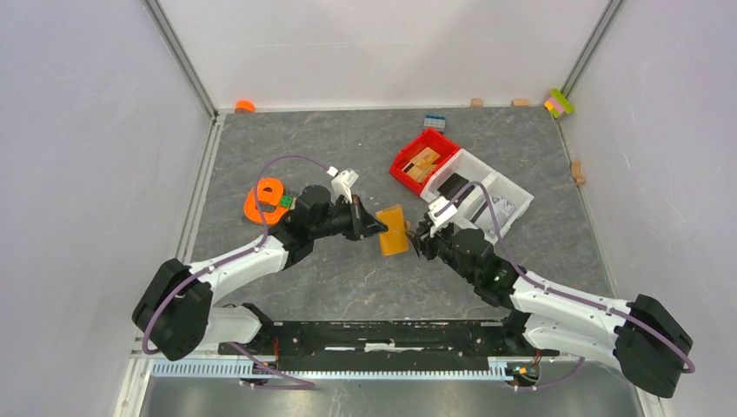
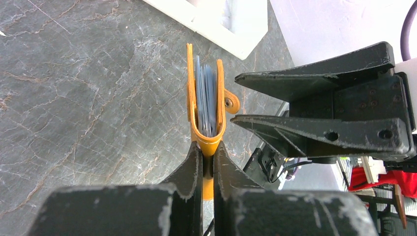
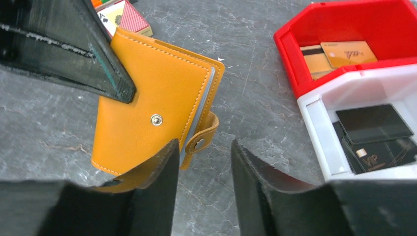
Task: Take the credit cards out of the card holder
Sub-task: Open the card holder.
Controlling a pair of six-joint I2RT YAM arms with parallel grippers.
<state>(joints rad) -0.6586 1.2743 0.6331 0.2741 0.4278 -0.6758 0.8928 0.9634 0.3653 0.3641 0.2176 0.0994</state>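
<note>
**A:** so who's got the small orange-tan folding wallet (image 3: 147, 98)?

**B:** left gripper (image 2: 207, 145), fingers clamped tight on the spine fold. The wallet's folded over, mid-table between both arms. Its snap strap (image 3: 210, 127) is undone and pale blue-grey sleeves peek out of the open edge.

**A:** and the right gripper (image 3: 204, 143)?

**B:** jaws spread, nothing in them, strap sitting just beside one finger (image 3: 162, 172).

**A:** cards?

**B:** dark grey flat cards (image 3: 373, 123) lie in the white plastic bin (image 3: 314, 113), tan-gold flat cards (image 3: 344, 54) in the red plastic bin (image 3: 295, 64) right beside it. Can't tell what's in the sleeves.
</note>
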